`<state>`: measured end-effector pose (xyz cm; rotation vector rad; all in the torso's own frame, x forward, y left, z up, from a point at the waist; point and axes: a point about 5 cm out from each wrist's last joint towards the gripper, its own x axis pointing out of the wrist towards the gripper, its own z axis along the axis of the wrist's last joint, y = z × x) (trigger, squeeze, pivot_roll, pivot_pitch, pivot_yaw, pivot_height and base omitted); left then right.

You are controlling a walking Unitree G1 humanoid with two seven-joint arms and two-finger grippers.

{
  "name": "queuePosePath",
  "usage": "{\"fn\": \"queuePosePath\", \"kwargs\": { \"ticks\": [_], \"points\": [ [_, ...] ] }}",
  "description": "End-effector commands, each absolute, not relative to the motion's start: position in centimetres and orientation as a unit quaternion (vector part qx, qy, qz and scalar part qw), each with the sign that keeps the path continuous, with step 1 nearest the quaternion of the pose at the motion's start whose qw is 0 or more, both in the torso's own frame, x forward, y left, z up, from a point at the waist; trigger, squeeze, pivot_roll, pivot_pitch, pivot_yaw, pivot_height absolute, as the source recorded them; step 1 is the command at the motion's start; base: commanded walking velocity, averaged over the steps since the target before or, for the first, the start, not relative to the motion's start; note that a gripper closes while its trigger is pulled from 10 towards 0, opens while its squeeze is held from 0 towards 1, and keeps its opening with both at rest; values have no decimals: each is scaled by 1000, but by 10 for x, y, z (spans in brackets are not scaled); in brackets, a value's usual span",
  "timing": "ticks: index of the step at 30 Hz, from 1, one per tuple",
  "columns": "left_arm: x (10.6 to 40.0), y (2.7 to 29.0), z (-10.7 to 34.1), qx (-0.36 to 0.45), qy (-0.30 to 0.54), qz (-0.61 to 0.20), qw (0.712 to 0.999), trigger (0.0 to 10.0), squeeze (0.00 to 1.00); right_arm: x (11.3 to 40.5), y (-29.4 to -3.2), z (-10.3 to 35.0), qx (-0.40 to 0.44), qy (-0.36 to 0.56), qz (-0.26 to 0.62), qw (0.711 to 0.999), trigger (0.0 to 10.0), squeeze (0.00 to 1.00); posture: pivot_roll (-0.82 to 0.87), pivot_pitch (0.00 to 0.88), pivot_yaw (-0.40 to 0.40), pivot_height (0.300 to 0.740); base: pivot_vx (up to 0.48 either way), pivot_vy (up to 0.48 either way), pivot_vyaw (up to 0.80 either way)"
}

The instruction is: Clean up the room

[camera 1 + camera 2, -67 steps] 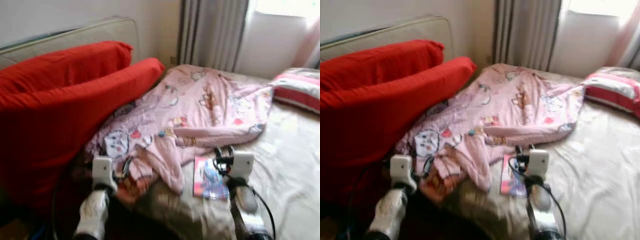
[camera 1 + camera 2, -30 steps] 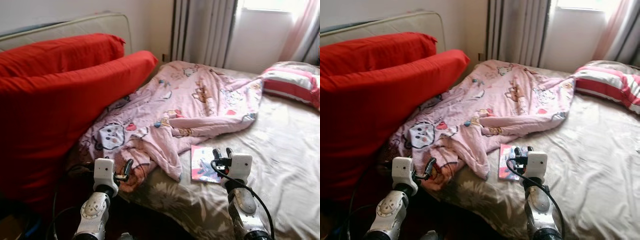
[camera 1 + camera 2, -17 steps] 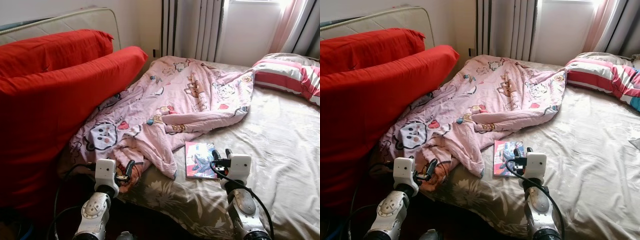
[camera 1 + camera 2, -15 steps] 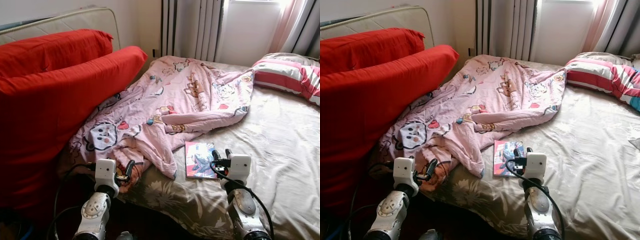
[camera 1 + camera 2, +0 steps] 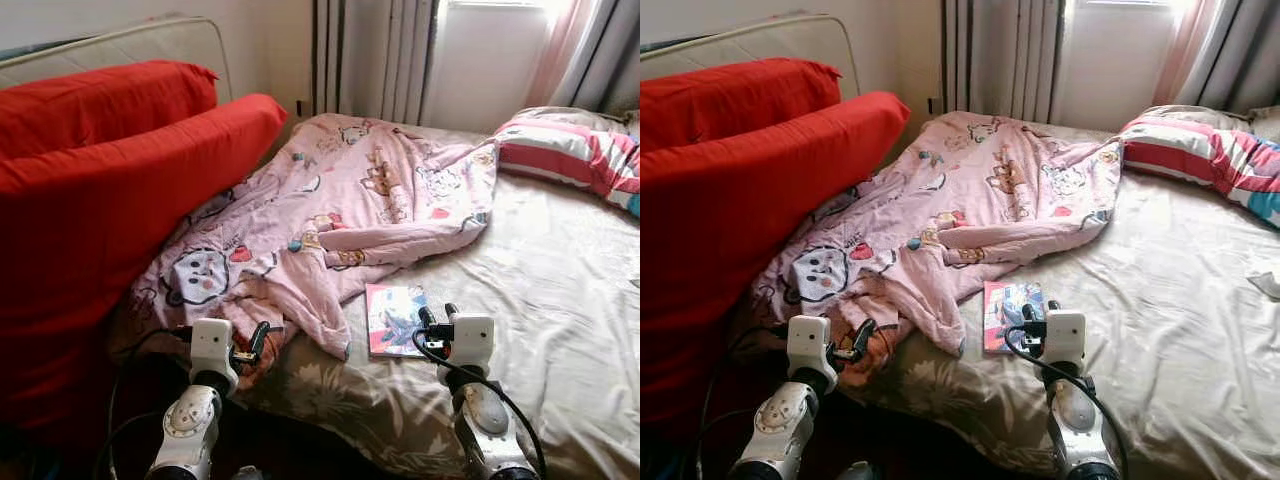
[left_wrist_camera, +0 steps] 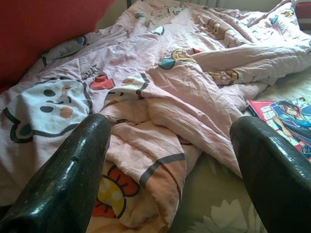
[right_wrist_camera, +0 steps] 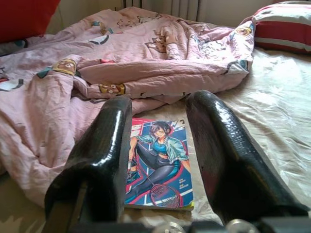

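1. Two grippers were held out low over the near edge of the bed (image 5: 560, 300). The left gripper (image 5: 257, 340) hung at the near left corner, its two black fingers (image 6: 73, 170) spread wide and holding nothing. The right gripper (image 5: 436, 316) hovered just short of the book, its fingers (image 7: 104, 145) parted with the book showing in the gap between them, also empty.
2. One book (image 5: 395, 318), a thin comic with a drawn figure on its cover, lay flat on the beige sheet, just beyond the right gripper and touching the near edge of the blanket.
3. One pink blanket (image 5: 350, 210) with cartoon prints lay crumpled across the left half of the bed, from the near left corner up toward the curtains. A fold of it hung over the near edge just beside the left gripper, and a rolled ridge lay just behind the book.
4. Two big red cushions (image 5: 110, 190) were stacked along the bed's left side, leaning on a pale headboard (image 5: 130, 40) and pressing on the blanket's left edge.
5. One striped red and white pillow (image 5: 570, 150) rested at the far right of the bed.
6. Grey curtains (image 5: 375, 55) hung beyond the bed's far end.
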<state>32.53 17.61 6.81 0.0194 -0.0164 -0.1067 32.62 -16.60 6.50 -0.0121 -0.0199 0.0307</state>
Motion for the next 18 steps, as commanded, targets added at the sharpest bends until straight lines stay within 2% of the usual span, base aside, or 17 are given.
{"fn": "queuePosePath", "kwargs": {
  "ticks": [1, 18],
  "points": [
    [327, 175, 71, 11, -11, -55, 998, 10000, 0, 325, -165, 61, 1, 1, 14, 1000, 10000, 0, -10, 76, 21, 603, 266, 0, 0],
    [328, 175, 71, 11, -10, -55, 998, 10000, 0, 325, -165, 63, -6, -3, 14, 1000, 10000, 0, -7, 86, 20, 603, 280, 0, 0]
  ]
}}
